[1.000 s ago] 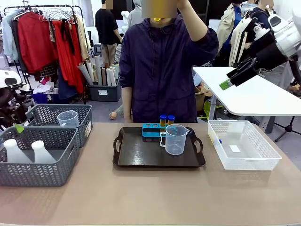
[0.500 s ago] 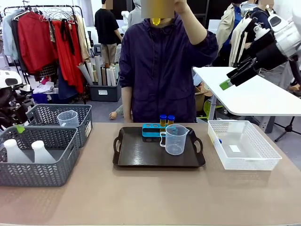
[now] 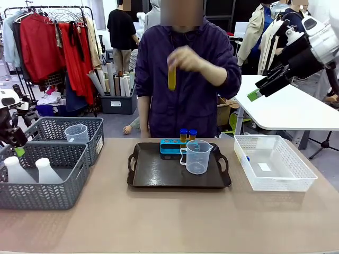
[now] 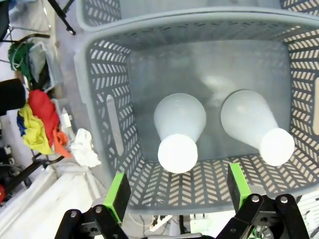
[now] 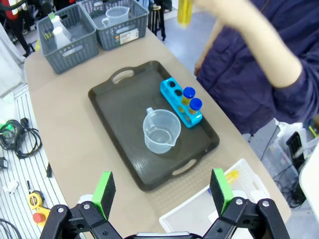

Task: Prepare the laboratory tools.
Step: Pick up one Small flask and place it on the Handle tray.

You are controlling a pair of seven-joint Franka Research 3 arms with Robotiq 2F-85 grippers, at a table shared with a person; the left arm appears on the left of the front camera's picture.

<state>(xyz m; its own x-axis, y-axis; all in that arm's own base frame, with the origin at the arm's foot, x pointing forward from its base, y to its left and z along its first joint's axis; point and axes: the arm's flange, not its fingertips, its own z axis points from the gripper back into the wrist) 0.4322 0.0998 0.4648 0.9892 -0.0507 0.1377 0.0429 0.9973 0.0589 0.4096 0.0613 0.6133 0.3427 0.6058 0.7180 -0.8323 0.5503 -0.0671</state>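
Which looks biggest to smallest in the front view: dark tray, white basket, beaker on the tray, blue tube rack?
1. Dark tray and white basket, too alike to rank.
2. Beaker.
3. Blue tube rack, partly hidden behind the beaker.

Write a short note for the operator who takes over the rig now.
Left gripper: open, above the two translucent white conical flasks in the near grey woven-pattern basket.
Right gripper: open, raised, empty.
Person's hand holds one amber tube.
Done: on the dark tray, clear handled beaker, plus two blue-capped amber tubes in the blue rack.
Left, probably: a flask, remaining tubes.
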